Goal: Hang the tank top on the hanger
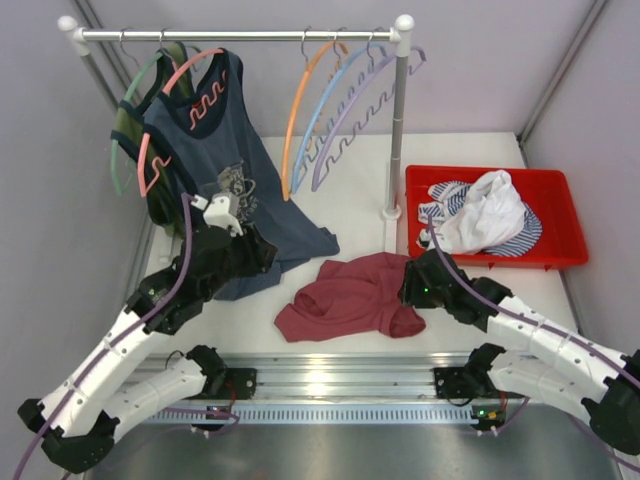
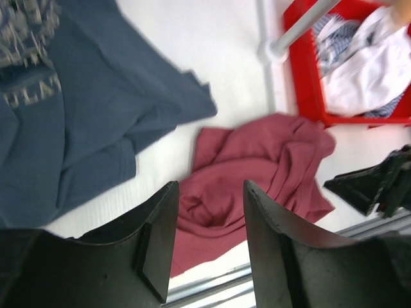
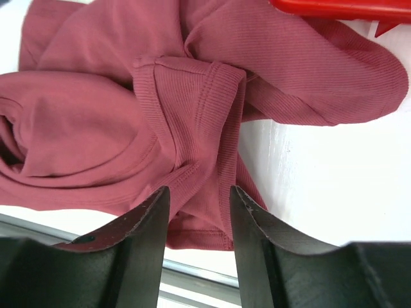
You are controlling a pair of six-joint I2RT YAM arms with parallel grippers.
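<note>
Starting at the left: a navy-blue printed tank top [image 1: 215,170] hangs on a salmon-pink plastic hanger [image 1: 205,105] from the white-posted clothes rail [image 1: 240,35]. It's long enough that its hem spills onto the white table [image 1: 365,220], so its lower edge lies right beside the work area.

The left gripper [image 1: 265,258] hovers over that hem, angled twd the centre. Left wrist view: jaws moderately apart, nothing btwn them, and the cloth seen thru the gap lies below. Prob. kept there as the second hand, for when the garment needs spreading.

Centre: the plain maroon sleeveless tank top [image 1: 350,295] lies crumpled on the table near the front edge, just right of the navy hem. Whether the two touch, can't tell. It's on no hanger yet.

Behind it the thin orange plastic hanger [image 1: 291,115] hangs bare on the rail. A light blue hanger [image 1: 318,110] and a lilac hanger [image 1: 350,110] crowd it on the right. So there's little room that side and more on the left, twd the navy top.

Right: the right gripper [image 1: 410,285] sits at the maroon heap's right edge. Wrist view: jaws open, one ribbed hem of the top running into the gap, not pinched. I judge it's lining up a grab. A hem is a sensible hold, being double-thick and less likely to slip.

A red plastic tray [image 1: 560,180] w/ white and striped clothes [image 1: 490,210] sits just behind it. The rail's right post [image 1: 398,130] stands btwn tray & hangers, so any lift should prob. pass left of that post.
</note>
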